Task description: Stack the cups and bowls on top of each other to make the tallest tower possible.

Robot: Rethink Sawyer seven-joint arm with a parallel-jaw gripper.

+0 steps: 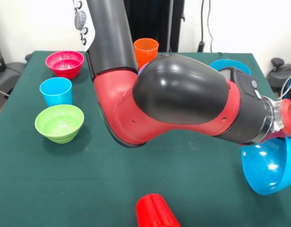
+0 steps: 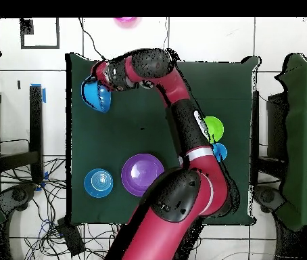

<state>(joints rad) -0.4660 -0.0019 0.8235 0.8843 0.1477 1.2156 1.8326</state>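
Eight pieces are showing across the two views, and none is sitting on another as far as can be made out.

- **Nearest the camera:** in the front view, the red cup (image 1: 155,211) is lying on its side at the table's (image 1: 183,156) near edge.
- **Behind it, at the right:** the gripper (image 1: 280,136) is carrying the held blue bowl (image 1: 267,166). The bowl is hanging steeply tilted, with its opening turned sideways. The fingers are closing on its upper rim, though the rim is hiding most of them.
- **The arm:** the arm (image 1: 183,94) is coming down from above, bending at a low elbow and stretching level toward that side. The overhead view is showing the same long reach, with the wrist ending over a table corner.
- **Further back, on the left:** the green bowl (image 1: 59,123), the light blue cup (image 1: 55,91) and the pink bowl (image 1: 64,63) are standing upright and apart.
- **Farthest:** the orange cup (image 1: 146,51) and the far blue bowl (image 1: 230,65) are standing at the back. The purple bowl (image 2: 143,174), clear only from overhead, is lying just beside the far blue bowl.

The step in hand appears to be the transport of a picked bowl, with no tower begun. The next move is likely calling for levelling the bowl and lowering it centred over a wide base.
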